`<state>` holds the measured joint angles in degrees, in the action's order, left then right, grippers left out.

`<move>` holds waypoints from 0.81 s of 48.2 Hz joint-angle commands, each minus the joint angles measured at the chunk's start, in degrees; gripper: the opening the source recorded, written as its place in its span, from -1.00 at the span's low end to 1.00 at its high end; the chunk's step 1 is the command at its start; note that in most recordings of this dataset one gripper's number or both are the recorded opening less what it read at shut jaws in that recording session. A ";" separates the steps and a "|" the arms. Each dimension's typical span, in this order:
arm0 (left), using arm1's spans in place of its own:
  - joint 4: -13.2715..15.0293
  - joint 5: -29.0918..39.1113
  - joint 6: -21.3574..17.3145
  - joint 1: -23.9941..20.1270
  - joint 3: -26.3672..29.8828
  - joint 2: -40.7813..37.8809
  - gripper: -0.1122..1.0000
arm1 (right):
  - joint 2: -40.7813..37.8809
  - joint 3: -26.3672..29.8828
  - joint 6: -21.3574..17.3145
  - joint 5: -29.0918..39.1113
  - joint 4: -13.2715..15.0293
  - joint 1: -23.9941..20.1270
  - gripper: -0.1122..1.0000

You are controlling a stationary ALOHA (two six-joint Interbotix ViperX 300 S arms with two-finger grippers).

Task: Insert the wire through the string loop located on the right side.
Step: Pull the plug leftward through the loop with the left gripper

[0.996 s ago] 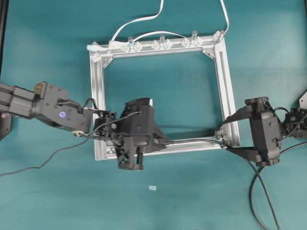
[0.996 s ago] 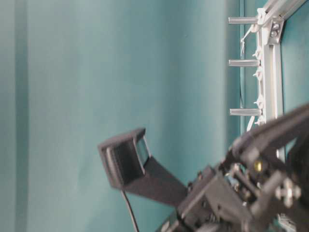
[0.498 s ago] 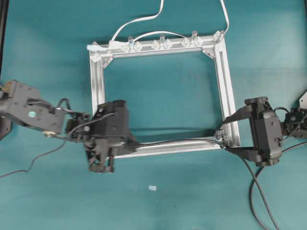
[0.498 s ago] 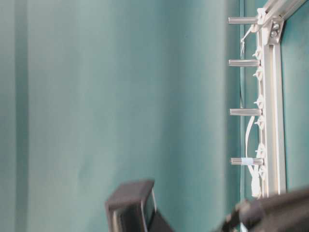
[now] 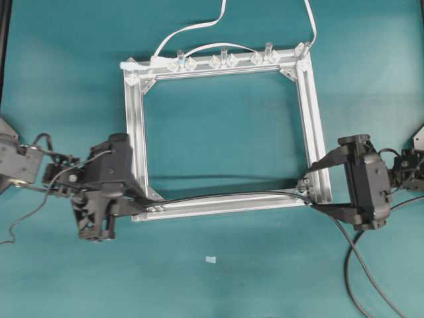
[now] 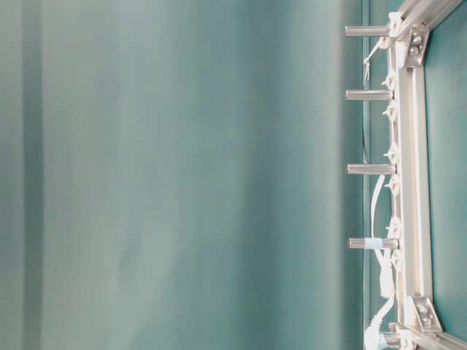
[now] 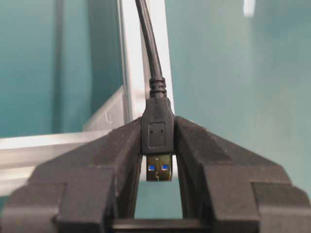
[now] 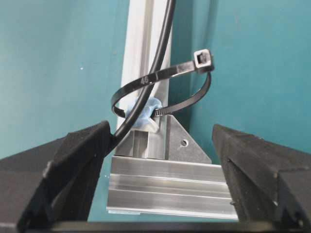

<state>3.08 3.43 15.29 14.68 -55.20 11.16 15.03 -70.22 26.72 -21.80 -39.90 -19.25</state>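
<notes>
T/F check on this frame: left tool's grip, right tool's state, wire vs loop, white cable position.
1. The left tool is clamped on the plug of the wire. True.
2. The right tool is shut on the string loop. False: its fingers stand wide apart either side of the loop, touching nothing.
3. The wire already passes through the loop. True, seen in the right wrist view.
4. The flat white cable lies along the frame's near bar. False: it runs by the far bar with the clear pegs.
</notes>
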 commanded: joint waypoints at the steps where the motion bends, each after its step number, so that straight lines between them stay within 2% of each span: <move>1: 0.09 2.99 0.79 1.67 -0.35 2.46 -0.43 | 0.62 0.18 0.09 0.18 -0.09 -0.18 0.87; 12: 0.09 10.28 3.52 2.55 -2.11 6.24 -0.43 | 0.53 0.18 0.09 0.18 -0.09 -0.18 0.87; 28: 0.09 11.69 9.14 3.08 -4.13 7.29 -0.42 | 0.62 0.26 0.09 0.18 -0.09 -0.18 0.87; 39: 0.09 13.97 10.28 3.25 -3.16 5.10 -0.42 | 0.62 0.35 0.00 0.09 -0.09 -0.18 0.87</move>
<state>2.99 17.05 25.05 17.40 -59.41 16.44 15.03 -70.22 26.72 -21.62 -39.90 -19.25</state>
